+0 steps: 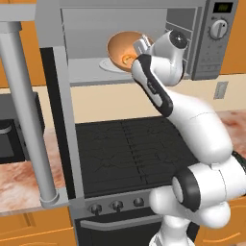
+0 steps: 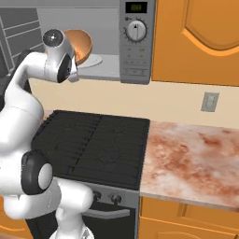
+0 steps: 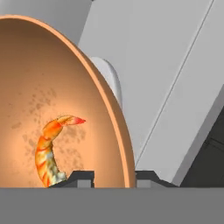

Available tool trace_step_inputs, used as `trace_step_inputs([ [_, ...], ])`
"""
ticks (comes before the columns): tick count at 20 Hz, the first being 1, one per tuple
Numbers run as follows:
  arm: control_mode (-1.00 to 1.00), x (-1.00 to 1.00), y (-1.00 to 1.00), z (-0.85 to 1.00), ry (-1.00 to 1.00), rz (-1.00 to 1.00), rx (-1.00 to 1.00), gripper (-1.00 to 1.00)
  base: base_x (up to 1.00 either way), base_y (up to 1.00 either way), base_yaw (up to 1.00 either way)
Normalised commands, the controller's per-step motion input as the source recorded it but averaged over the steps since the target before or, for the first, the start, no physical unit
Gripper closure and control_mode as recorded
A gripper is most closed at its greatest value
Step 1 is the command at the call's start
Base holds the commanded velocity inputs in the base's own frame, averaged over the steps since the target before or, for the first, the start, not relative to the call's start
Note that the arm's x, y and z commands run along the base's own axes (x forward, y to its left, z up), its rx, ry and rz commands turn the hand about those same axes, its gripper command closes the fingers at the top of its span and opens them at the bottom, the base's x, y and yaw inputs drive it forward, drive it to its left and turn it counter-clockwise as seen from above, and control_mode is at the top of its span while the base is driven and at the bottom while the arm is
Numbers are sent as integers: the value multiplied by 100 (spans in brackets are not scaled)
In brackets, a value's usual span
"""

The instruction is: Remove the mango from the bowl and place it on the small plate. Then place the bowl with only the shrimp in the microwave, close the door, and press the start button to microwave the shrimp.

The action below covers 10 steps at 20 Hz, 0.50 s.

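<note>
The orange-tan bowl (image 1: 121, 47) (image 2: 82, 43) (image 3: 39, 78) is tilted steeply inside the open microwave (image 1: 217, 53) (image 2: 135, 51), over the white turntable (image 1: 107, 65) (image 2: 96, 59). My gripper (image 1: 140, 47) (image 3: 114, 177) is shut on the bowl's rim, which runs between the two fingertips in the hand view. The curled orange shrimp (image 3: 49, 151) (image 1: 128, 59) lies against the bowl's inner wall. The door (image 1: 61, 120) stands swung open to the left, with its silver bar handle (image 1: 25, 110) in the foreground. The mango and the small plate are out of view.
A black stove top (image 1: 129, 149) (image 2: 93, 142) lies below the microwave. A marbled counter (image 2: 191, 158) runs to the right, under an orange cabinet (image 2: 196, 37). A dark boxy oven (image 1: 9, 137) sits at the left, behind the door handle.
</note>
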Motion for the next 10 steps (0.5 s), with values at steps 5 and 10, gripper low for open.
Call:
trace_step_inputs([
  [5,-100,82,20,-13,5,3,0,100,0,0,0],
  [10,-100,26,24,-9,-1,4,0,-100,0,0,0],
])
